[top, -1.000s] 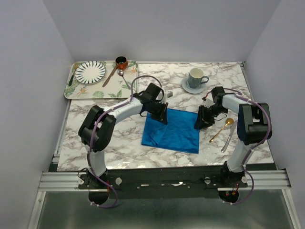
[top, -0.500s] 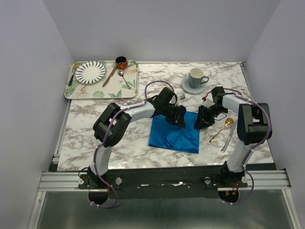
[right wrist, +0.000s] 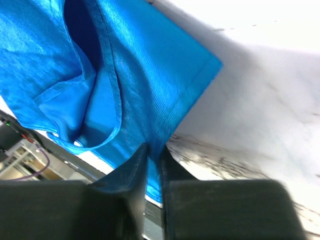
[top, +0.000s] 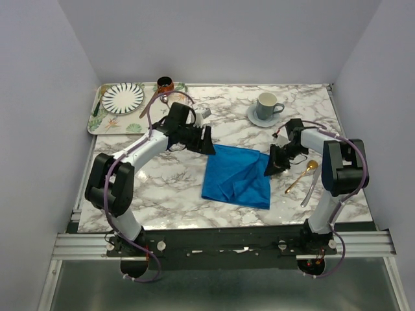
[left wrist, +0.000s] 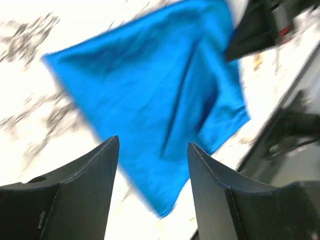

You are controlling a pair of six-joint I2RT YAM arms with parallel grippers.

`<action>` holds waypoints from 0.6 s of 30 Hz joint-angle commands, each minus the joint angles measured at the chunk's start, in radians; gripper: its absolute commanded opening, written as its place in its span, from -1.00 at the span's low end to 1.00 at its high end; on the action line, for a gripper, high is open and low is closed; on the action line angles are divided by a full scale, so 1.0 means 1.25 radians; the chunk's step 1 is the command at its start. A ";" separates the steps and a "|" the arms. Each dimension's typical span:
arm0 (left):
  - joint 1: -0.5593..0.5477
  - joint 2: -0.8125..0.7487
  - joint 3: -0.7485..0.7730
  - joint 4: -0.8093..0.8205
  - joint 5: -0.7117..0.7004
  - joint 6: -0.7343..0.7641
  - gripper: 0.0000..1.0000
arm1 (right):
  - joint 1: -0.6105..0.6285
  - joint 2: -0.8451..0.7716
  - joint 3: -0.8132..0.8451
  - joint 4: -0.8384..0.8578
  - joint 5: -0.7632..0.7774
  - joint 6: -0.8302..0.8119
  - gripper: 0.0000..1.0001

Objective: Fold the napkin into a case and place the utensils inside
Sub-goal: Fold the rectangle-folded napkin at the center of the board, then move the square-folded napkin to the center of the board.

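Note:
The blue napkin lies rumpled on the marble table, its left part flat and the rest in folds. My right gripper is shut on the napkin's right edge; in the right wrist view the cloth is pinched between the fingertips of that gripper. My left gripper hovers open just off the napkin's far left corner, with nothing between its fingers; its wrist view looks down on the napkin past the open gripper. The utensils, a gold spoon and a silver knife, lie right of the napkin.
A grey cup on a saucer stands at the back right. At the back left, a leaf-patterned tray carries a striped plate, a brown-handled spoon and a small copper pot.
My left gripper pulled the napkin's middle to the right, opened, let go and drew back to the left. My right gripper closed on the napkin's right edge.

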 commanded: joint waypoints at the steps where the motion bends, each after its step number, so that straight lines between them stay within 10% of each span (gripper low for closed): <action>1: -0.002 -0.086 -0.079 -0.187 -0.037 0.311 0.29 | 0.034 0.015 -0.019 -0.024 -0.041 -0.025 -0.79; 9: -0.004 -0.215 -0.175 -0.304 -0.120 0.591 0.26 | 0.146 -0.005 -0.068 -0.013 -0.129 -0.015 -0.87; 13: -0.007 -0.284 -0.256 -0.317 -0.133 0.714 0.25 | 0.162 -0.053 -0.068 -0.058 -0.175 -0.036 0.09; 18: -0.056 -0.316 -0.320 -0.342 -0.199 0.825 0.07 | 0.120 -0.093 -0.038 -0.195 -0.176 -0.129 0.15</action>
